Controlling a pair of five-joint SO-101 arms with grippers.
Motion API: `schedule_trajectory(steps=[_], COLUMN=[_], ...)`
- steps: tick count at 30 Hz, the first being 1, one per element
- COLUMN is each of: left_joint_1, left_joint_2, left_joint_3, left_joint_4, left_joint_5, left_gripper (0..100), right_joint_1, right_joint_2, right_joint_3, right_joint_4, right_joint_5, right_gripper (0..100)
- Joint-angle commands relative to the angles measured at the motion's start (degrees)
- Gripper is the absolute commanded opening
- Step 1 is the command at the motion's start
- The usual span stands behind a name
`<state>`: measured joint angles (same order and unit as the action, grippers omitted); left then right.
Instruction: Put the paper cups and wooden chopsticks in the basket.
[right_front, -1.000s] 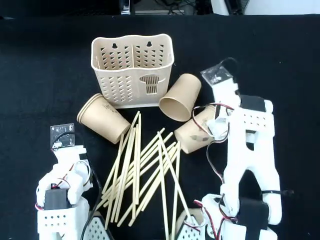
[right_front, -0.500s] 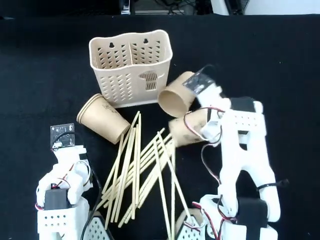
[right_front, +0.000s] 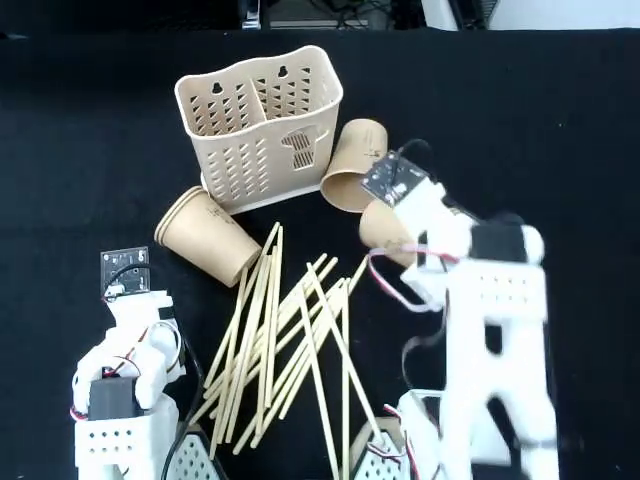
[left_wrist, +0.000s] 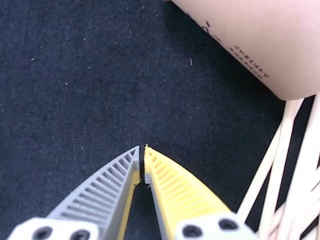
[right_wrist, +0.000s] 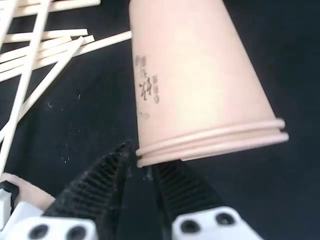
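Observation:
The beige slotted basket (right_front: 262, 118) stands tilted at the back of the black table. One paper cup (right_front: 203, 236) lies on its side left of the wooden chopsticks (right_front: 285, 340), which lie scattered in a heap at the middle. A second cup (right_front: 354, 166) leans against the basket's right side. My right gripper (right_wrist: 136, 159) is shut on the rim of a third cup (right_wrist: 195, 85), held just off the cloth beside the second cup (right_front: 384, 227). My left gripper (left_wrist: 144, 150) is shut with nothing in it, low over the cloth near the left cup (left_wrist: 260, 35).
The left arm (right_front: 120, 380) sits folded at the front left corner. The right arm's white body (right_front: 495, 330) rises along the right side. Chopstick ends (left_wrist: 290, 165) lie close to the left gripper. Bare black cloth spreads at the far left and far right.
The right arm has carried its cup up and toward the basket. The second cup and the basket were pushed and turned. Some chopsticks shifted. The left arm has stayed still.

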<state>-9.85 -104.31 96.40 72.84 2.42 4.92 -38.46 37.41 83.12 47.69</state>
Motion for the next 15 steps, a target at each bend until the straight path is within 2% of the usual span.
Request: schedule_trajectory(steps=[1,4,7,11,15], left_joint_1=[-0.22,-0.22,-0.22,-0.22,-0.22], left_joint_2=[-0.18,-0.18,-0.18,-0.18,-0.18], left_joint_3=[0.84,0.84,0.84,0.84,0.84], left_joint_4=[0.35,0.35,0.35,0.35,0.35], left_joint_5=[0.00,0.00,0.00,0.00,0.00], left_gripper=[3,3,3,3,3], right_joint_1=[-0.44,0.53,4.66,16.26,28.92], right_joint_2=[-11.12,-17.45,-21.14,-21.58,-21.49], right_joint_3=[-0.40,-0.40,-0.48,-0.31,-0.31], right_joint_4=[3.08,4.40,4.31,2.20,-4.22], right_joint_5=[-0.35,-0.35,0.35,6.68,6.95], right_gripper=[1.2,1.2,1.2,1.2,1.2])
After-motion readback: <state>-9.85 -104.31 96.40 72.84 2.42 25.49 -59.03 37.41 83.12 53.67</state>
